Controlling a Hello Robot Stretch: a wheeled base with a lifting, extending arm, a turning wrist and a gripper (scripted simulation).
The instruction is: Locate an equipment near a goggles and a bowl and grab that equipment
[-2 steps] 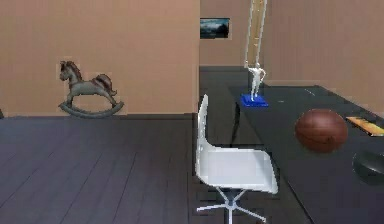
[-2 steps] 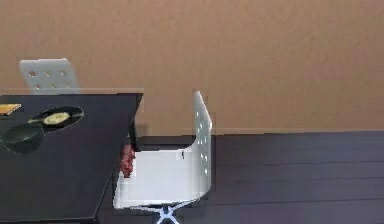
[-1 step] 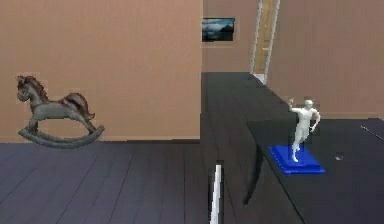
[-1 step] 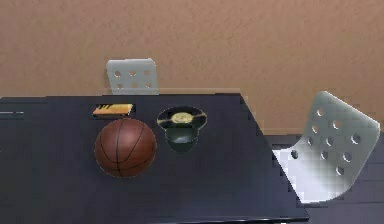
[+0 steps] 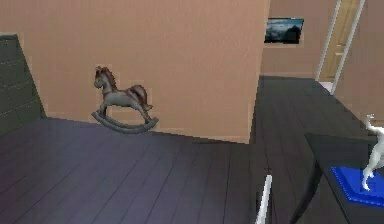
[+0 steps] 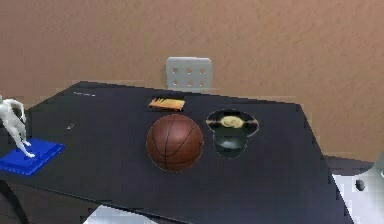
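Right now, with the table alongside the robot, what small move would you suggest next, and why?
Probably lift the arm above the table top and extend it toward the basketball. In the arm side view the ball stands near the middle of the picture, just beside the dark bowl, so the base seems roughly lined up for a reach.

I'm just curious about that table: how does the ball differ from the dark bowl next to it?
The ball is reddish-brown and round; the bowl is dark, almost black. The ball looks larger than the bowl. The bowl holds something pale; the ball is closed. Both rest on the dark table.
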